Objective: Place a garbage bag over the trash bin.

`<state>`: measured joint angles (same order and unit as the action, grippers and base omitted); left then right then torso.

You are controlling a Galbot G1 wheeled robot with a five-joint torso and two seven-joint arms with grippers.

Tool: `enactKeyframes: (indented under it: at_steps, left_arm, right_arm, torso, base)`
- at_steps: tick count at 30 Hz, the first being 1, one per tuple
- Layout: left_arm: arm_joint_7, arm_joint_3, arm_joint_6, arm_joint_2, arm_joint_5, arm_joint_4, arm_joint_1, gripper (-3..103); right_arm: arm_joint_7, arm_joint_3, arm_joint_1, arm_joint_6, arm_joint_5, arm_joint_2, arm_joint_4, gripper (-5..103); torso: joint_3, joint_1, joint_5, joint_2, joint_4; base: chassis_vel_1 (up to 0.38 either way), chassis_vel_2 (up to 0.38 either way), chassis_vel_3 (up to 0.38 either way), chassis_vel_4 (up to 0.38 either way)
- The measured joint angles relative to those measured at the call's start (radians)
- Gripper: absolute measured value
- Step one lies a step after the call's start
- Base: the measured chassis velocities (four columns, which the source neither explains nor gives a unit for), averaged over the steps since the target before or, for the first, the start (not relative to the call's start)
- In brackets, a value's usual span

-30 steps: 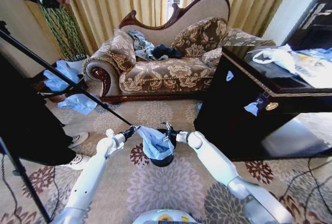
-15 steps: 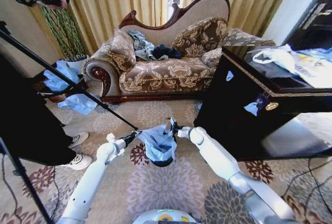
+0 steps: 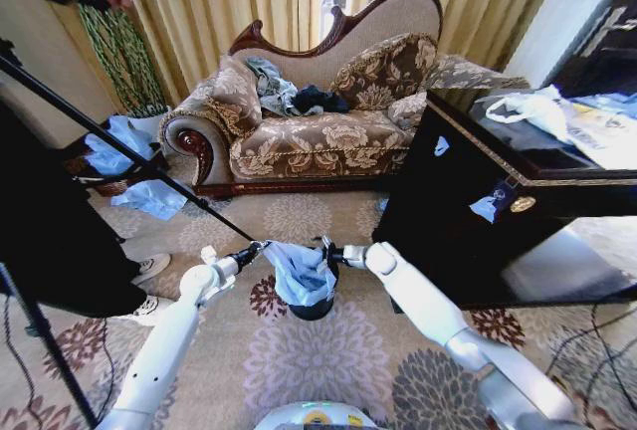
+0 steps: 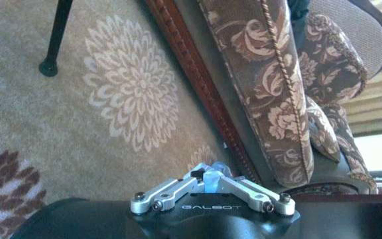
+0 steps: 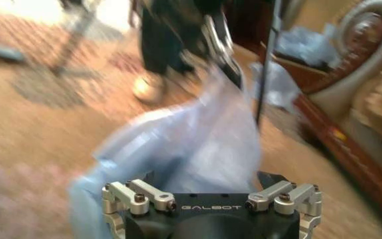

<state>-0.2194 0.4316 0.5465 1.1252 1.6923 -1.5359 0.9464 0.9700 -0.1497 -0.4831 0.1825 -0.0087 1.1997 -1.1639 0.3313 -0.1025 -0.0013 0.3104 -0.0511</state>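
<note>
Where curtains hang, floral carpet (image 3: 328, 360).

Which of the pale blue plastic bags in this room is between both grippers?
The garbage bag draped over the black trash bin; the others lie loose beside the sofa.

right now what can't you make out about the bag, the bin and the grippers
- Trash bin in the head view: the garbage bag covers its rim and top, so how far the bag is seated is hidden.
- Right gripper: the right wrist view is motion-blurred, so whether its open fingers touch the bag is unclear.
- Left gripper: shut on a scrap of pale blue bag; too small in the head view to confirm more.
</note>
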Motion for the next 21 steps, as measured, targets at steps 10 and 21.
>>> enactKeyframes:
  at_steps: [10, 21]
  left_arm:
    - [-0.018, 0.007, -0.022, 0.035, -0.003, 0.033, -0.013, 0]
    - [-0.019, 0.020, -0.028, 0.056, -0.011, 0.032, 0.007, 0]
  right_arm:
    - [-0.160, 0.106, -0.061, 0.011, -0.086, -0.027, -0.113, 100]
    - [-0.750, 0.396, -0.491, -0.202, 0.161, -0.357, -0.559, 100]
  torso:
    - [0.000, 0.000, -0.0001, 0.000, 0.0010]
    - [0.000, 0.000, -0.0001, 0.000, -0.0008]
  base:
    - [0.000, 0.000, 0.000, 0.000]
    - [0.000, 0.000, 0.000, 0.000]
